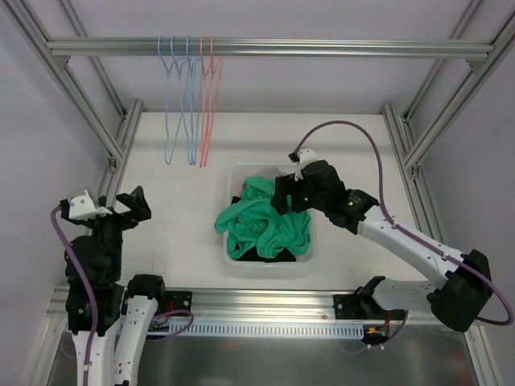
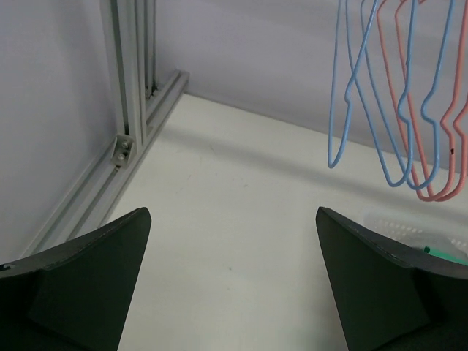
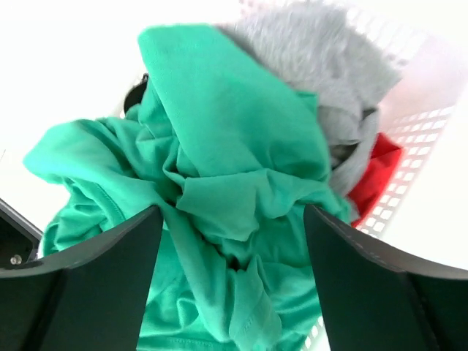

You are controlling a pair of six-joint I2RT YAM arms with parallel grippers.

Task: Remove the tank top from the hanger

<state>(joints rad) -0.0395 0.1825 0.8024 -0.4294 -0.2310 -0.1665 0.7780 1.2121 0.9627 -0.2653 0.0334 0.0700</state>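
Jaws of the left gripper (image 1: 135, 206) stand wide apart near the left edge of the table (image 1: 185, 233), towards the near left corner. They hold nothing and touch nothing. In the left wrist view its two dark fingers (image 2: 80, 285) frame bare white tabletop.

Above the far edge, left of the middle, wire hangers hang from the overhead rail (image 1: 322, 48): blue hangers (image 1: 179, 96) on the left and pink hangers (image 1: 209, 96) just beside them on the right. All of them hang bare.

At the middle of the table sits a white basket (image 1: 269, 267). The green tank top (image 1: 261, 229) lies crumpled on top of its contents and spills over the left rim. Under and beside it the right wrist view shows a gray garment (image 3: 322, 58) and a red garment (image 3: 376, 172) against the mesh wall.

The right gripper (image 1: 283, 197) hangs over the far right part of the basket. Its fingers (image 3: 88, 285) are spread wide, one on either side of the green folds, not clamped on the cloth. Whether they touch it I cannot tell.
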